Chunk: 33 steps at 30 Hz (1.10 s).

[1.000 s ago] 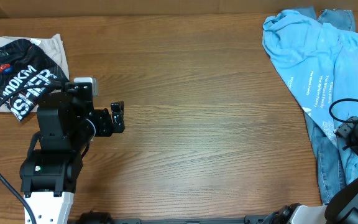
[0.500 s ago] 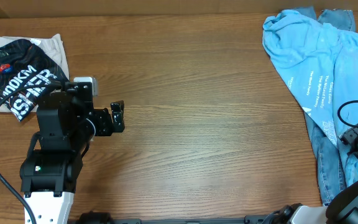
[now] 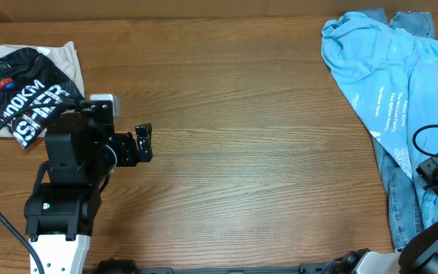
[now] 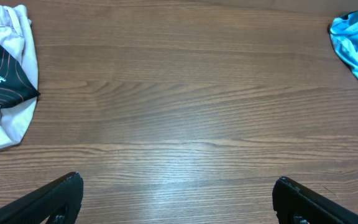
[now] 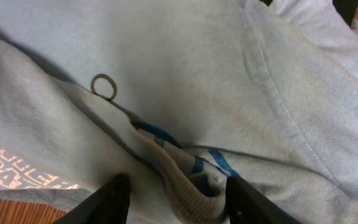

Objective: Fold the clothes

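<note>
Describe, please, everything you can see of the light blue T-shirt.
The T-shirt is light sky-blue, cotton by its look, lying crumpled and unfolded at the right edge of the table. Small white print runs in slanted lines across it. It lies partly over darker jeans, which show below it. In the right wrist view its ribbed collar with blue trim bunches between the fingers of the half-open right gripper, low over the cloth; whether they touch it cannot be told.

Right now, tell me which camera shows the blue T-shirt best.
Overhead: the T-shirt shows almost whole, crumpled at the right end of the table. Left wrist catches only a corner. Right wrist shows a close-up of its folds and collar.
</note>
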{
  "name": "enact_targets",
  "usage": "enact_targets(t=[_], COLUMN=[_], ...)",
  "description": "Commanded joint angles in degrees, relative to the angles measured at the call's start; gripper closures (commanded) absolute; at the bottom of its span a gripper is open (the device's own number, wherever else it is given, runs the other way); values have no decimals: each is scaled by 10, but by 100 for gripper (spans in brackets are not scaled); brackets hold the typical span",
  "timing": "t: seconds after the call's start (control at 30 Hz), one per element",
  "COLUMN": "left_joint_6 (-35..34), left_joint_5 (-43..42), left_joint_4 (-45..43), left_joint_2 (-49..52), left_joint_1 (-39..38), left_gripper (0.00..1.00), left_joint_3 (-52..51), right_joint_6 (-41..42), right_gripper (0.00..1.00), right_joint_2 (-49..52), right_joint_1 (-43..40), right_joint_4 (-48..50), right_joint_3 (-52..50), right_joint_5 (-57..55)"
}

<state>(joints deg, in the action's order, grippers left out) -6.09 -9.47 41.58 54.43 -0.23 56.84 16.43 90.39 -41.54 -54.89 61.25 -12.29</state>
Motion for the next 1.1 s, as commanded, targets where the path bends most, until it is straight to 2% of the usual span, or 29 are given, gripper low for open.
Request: enact_targets(t=[0.0, 0.07, 0.13, 0.27, 0.3, 0.43, 0.67, 0.73, 0.83, 1.07], left_joint_6=[-8, -8, -8, -8, -8, -8, -8, -8, -8, -8], left_joint_5=[-7, -7, -7, -7, -7, -7, -7, -7, -7, -7], left_joint_4=[-2, -2, -2, -2, -2, -2, 0, 0, 0, -2], left_joint_2=[-2, -2, -2, -2, -2, -2, -2, -2, -2, -2], left_joint_1=[3, 3, 3, 3, 3, 3, 3, 3, 3, 3], left_gripper=[0, 0, 0, 0, 0, 0, 0, 0, 0, 0], left_joint_3=[17, 17, 17, 17, 17, 17, 17, 17, 17, 17], right_joint_6=[5, 14, 14, 14, 14, -7, -107, -136, -150, -82], right_gripper=[48, 50, 59, 93, 96, 96, 96, 96, 96, 96], right_joint_2=[-2, -2, -2, -2, -2, -3, -35, -50, -66, -56], right_joint_1=[-11, -15, -18, -20, -20, -14, 67, 121, 221, 492], right_joint_4=[6, 6, 6, 9, 12, 12, -69, -90, -102, -50], right_joint_3=[-12, -13, -13, -13, -13, 9, 151, 196, 238, 250], right_joint_5=[-1, -1, 0, 9, 22, 91, 258, 303, 313, 312])
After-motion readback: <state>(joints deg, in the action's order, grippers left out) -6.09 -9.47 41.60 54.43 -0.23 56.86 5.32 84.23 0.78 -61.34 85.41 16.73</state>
